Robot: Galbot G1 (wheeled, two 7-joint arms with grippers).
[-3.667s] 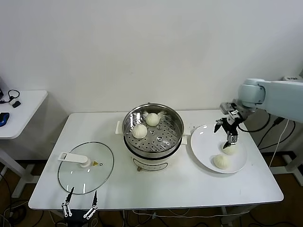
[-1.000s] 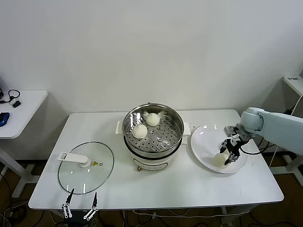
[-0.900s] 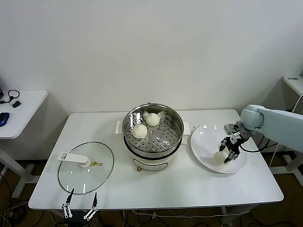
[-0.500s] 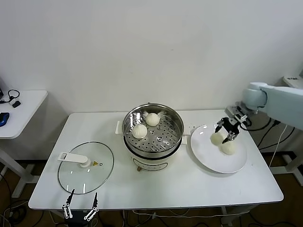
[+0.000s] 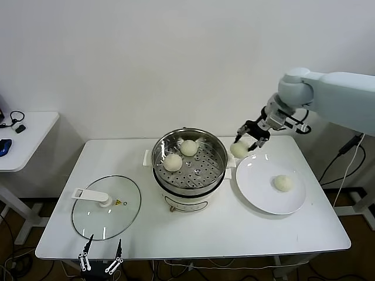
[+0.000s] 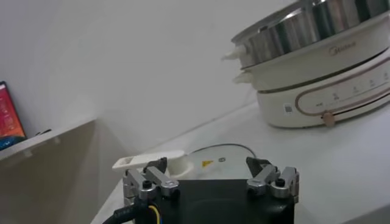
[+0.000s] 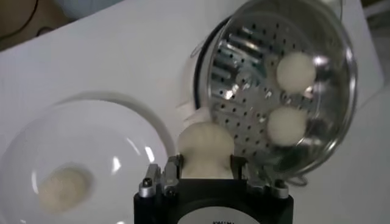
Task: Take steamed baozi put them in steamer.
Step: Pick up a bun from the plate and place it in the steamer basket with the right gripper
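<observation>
At the near edge of the white table (image 5: 193, 234), the left gripper (image 5: 100, 257) sits parked below the front rim, its fingers spread apart with nothing between them; the left wrist view shows the same spread fingers (image 6: 152, 179) pointing across the tabletop toward the lid and the pot. Just beyond it lies the round glass lid (image 5: 106, 206) flat on the table, its white handle (image 5: 91, 196) toward the left side. To the right, on the far side of the pot from the lid, a flat white plate (image 5: 258, 190) holds one steamed baozi (image 5: 283, 182) on its right part. In the middle of the table stands the steamer (image 5: 215, 153), a shiny perforated steel basket on a white electric pot base (image 5: 187, 202); two baozi rest on its floor, one toward the back (image 5: 188, 147) and one nearer the left front (image 5: 172, 162), close together. Farthest back on the right, the right gripper (image 5: 246, 138) hangs in the air between the steamer's right rim and the plate's back edge, pinching a fourth baozi (image 5: 239, 149) between its fingers; the right wrist view shows this bun (image 7: 205, 145) clamped above the gap between plate and basket, with the right arm (image 5: 328, 96) reaching in from the right.
</observation>
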